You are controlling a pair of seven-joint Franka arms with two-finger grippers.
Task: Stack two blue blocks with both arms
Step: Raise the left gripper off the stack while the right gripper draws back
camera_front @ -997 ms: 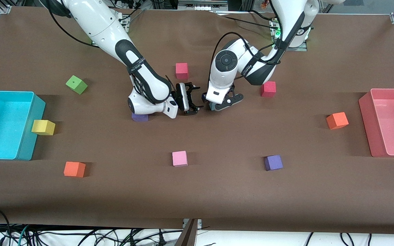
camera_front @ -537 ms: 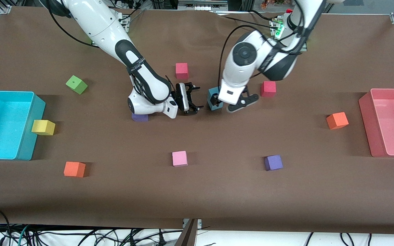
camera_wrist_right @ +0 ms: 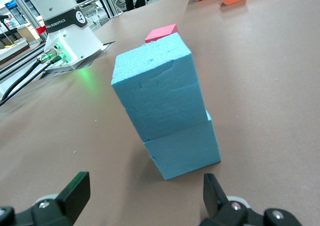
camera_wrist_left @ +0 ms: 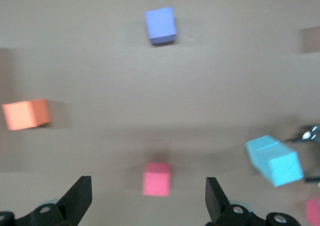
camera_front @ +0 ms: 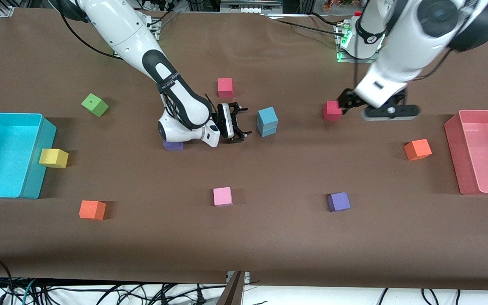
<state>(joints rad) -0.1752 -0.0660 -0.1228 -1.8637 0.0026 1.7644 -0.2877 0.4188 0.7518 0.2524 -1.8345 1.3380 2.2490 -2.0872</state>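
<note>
Front view: my two blue blocks (camera_front: 267, 121) stand stacked mid-table, one on the other. My right gripper (camera_front: 236, 123) sits low just beside them, jaws apart and empty. My left gripper (camera_front: 350, 101) hangs over a red cube (camera_front: 332, 110), jaws apart, holding nothing.

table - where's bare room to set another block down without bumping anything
Widest free patch: between the pink block and the orange block, with only the purple block at its edge. Crowded: around the stacked blue blocks, where the open right tool sits beside them. The open left tool hangs over a red block.
</note>
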